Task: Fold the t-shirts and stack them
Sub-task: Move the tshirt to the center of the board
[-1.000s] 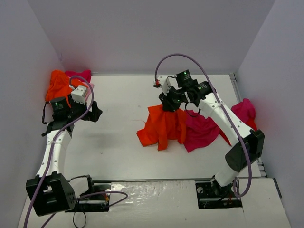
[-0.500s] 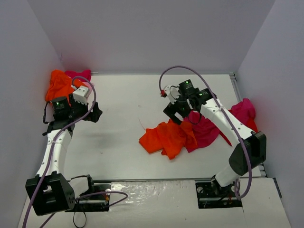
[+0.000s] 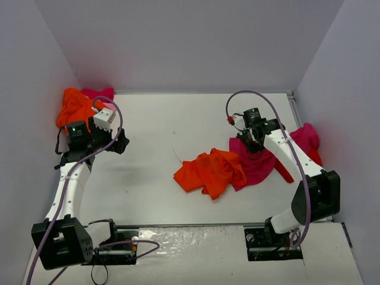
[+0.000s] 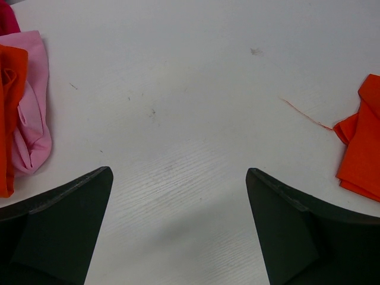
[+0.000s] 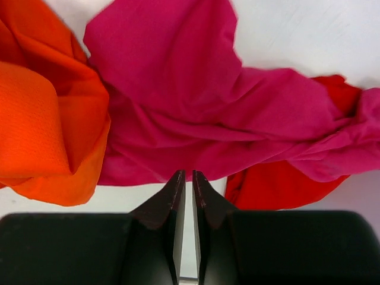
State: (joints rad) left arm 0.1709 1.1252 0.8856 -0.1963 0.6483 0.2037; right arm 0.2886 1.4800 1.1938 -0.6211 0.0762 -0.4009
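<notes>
A crumpled orange t-shirt (image 3: 211, 171) lies mid-table, overlapping a spread magenta t-shirt (image 3: 261, 161); a red t-shirt (image 3: 314, 155) shows under the magenta one at the right. My right gripper (image 3: 256, 142) is over the magenta shirt's far edge. In the right wrist view its jaws (image 5: 189, 173) are nearly closed at the edge of the magenta shirt (image 5: 190, 101), with the orange shirt (image 5: 47, 119) to the left and the red one (image 5: 279, 187) to the right. My left gripper (image 3: 119, 142) is open and empty over bare table (image 4: 179, 172).
A pile of an orange shirt (image 3: 74, 107) and a magenta one (image 3: 98, 93) sits in the far left corner; a pale pink shirt (image 4: 32, 119) shows there in the left wrist view. A thin red thread (image 4: 306, 116) lies on the table. Grey walls enclose three sides.
</notes>
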